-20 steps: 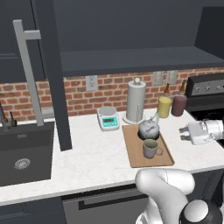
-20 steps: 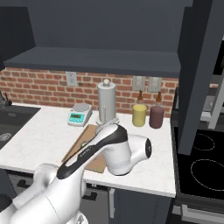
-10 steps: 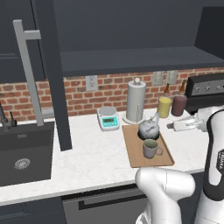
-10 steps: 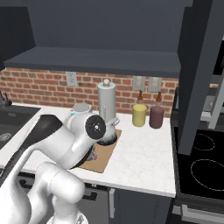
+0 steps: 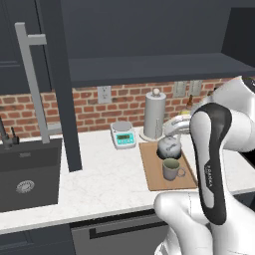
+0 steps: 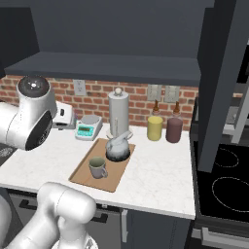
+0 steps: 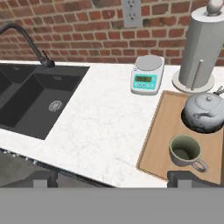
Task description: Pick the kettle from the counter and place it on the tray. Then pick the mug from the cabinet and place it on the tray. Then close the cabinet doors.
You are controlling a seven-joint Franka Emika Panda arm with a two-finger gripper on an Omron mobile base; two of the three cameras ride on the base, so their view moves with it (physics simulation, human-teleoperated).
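Hand view: kettle point(image 7: 204, 112) and mug point(image 7: 185, 150) both sit on the tray point(image 7: 162, 131), kettle toward the brick wall, mug nearer the counter's front edge, a small gap between them.
Tray: lies flat on the counter point(image 5: 99, 179), just in front of the tall grey cylinder point(image 5: 154, 115), so both items have room to stand without crowding each other.
Mug: upright, mouth open to the ceiling, handle pointing out toward the tray's edge, and looks steady.
Gripper: point(image 7: 113, 178) fingers spread wide with nothing between them, hanging above the counter's front edge, well clear of the tray.
Cabinet doors: left door point(image 5: 52, 74) swung out with its long bar handle point(image 5: 32, 79) showing, right door point(image 6: 219, 82) also standing open beside the stove point(image 6: 226, 182).
Cabinet: shelf point(image 6: 104, 65) bare and dark.
Stage, as I read it: both placements look done, only the doors remain.
Why the hand is empty: I'd say it is freed up to go for a door.
Bystanders: scale point(image 7: 147, 74) and sink point(image 7: 33, 94) off to the tray's side, out of the way.
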